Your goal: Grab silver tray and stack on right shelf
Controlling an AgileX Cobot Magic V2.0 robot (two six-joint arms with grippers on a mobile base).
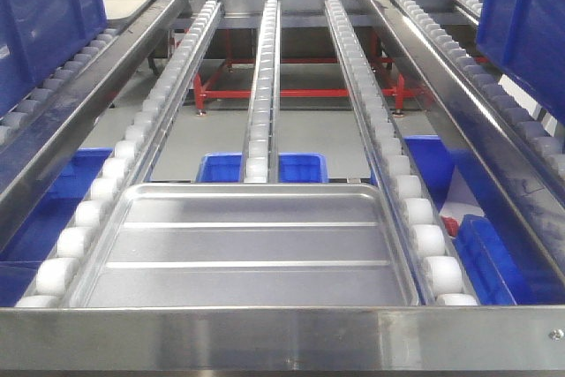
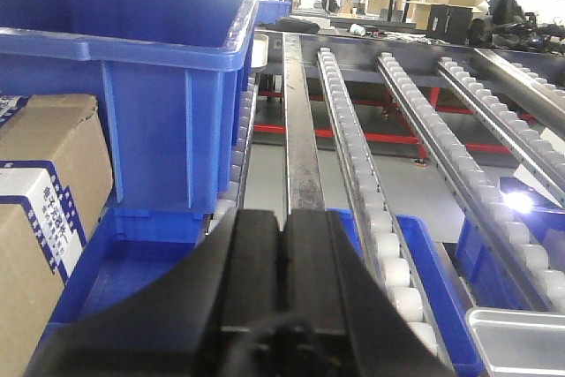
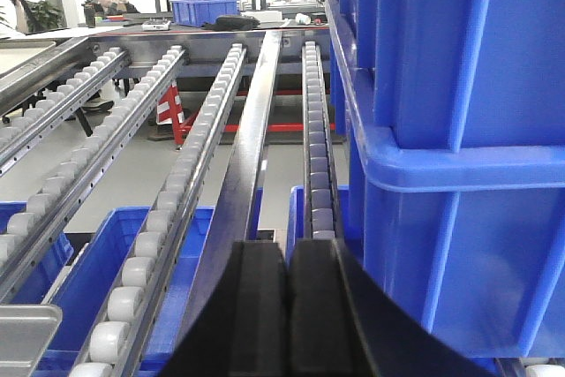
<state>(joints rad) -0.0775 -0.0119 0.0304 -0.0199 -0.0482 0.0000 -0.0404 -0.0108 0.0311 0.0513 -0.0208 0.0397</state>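
Currently, the shiny silver rectangular metal tray (image 1: 247,249) is lying flat on the stainless-steel roller rack (image 1: 265,86); its near rim is sitting just behind the flat steel front bar (image 1: 265,337), and its sides are sitting between the left and right rails of whitish rollers; the middle rail is meeting its far rim. The two long ridges on its floor are running from side to side in the front view, and nothing is resting in it. Neither gripper is touching the tray.

The left gripper (image 2: 284,236) is hovering with its black fingers (image 2: 252,253) pressed together and holding nothing; a large blue plastic crate (image 2: 115,68) is standing just to its left, with brown cardboard boxes (image 2: 44,156) beside that; one tray corner is showing at the lower right of this view.

The right gripper (image 3: 287,271) is likewise closed and empty, with only a thin seam between its pads; a stack of blue plastic crates (image 3: 459,130) is standing close on its right; small blue plastic bins (image 1: 221,165) are sitting below the rails.
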